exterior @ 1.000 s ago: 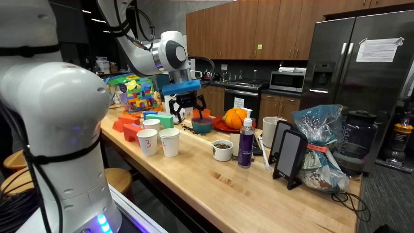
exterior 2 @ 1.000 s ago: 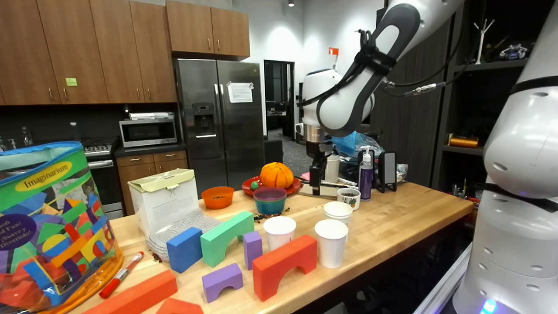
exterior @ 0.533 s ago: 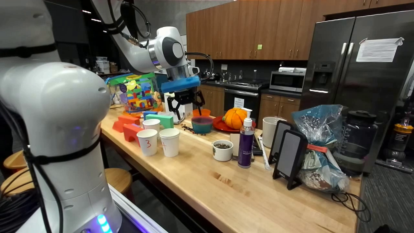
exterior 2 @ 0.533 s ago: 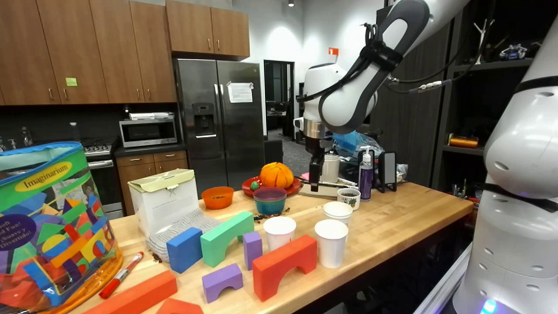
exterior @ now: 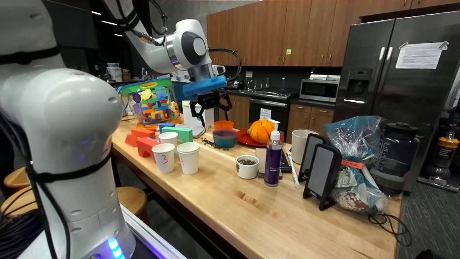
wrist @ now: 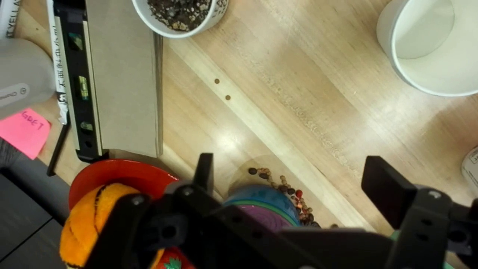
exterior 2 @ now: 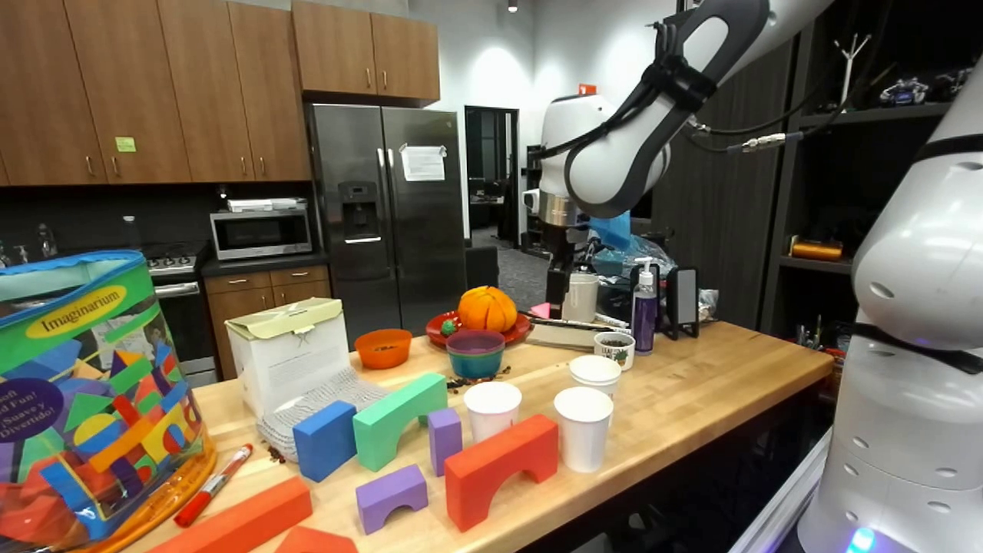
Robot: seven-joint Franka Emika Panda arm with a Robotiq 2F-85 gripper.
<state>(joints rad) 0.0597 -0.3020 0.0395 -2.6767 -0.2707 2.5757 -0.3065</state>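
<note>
Hanging in mid-air over the light wood counter [exterior: 222, 201], the black two-finger gripper [exterior: 215, 122] has its fingers spread wide and nothing pinched between them. Closest to it is a round nested stack of bowls [exterior 2: 475, 355], teal outside and purple inside, sitting lower down on the wood. Main thing to look at: in the wrist view the stack shows in the gap between the fingers, but shifted toward the finger at the left of that picture and partly hidden by the gripper itself. So it's below and off-centre, not touching. Being round, it has no long axis to speak of, and there's only one arm.

Right beside the stack are scattered brown, black and red peppercorn-like bits [wrist: 291, 191]. Next out, a round red plate [wrist: 115, 170] with an orange fabric-looking pumpkin [wrist: 86, 220] on it, then a black spirit level [wrist: 83, 108] by a flat tan slab [wrist: 123, 82]. Further off: a white pot of soil-looking stuff [exterior: 248, 172], white paper cups [exterior: 164, 158], an orange bowl [exterior 2: 383, 349] and a white cardboard box [exterior 2: 296, 369].
</note>
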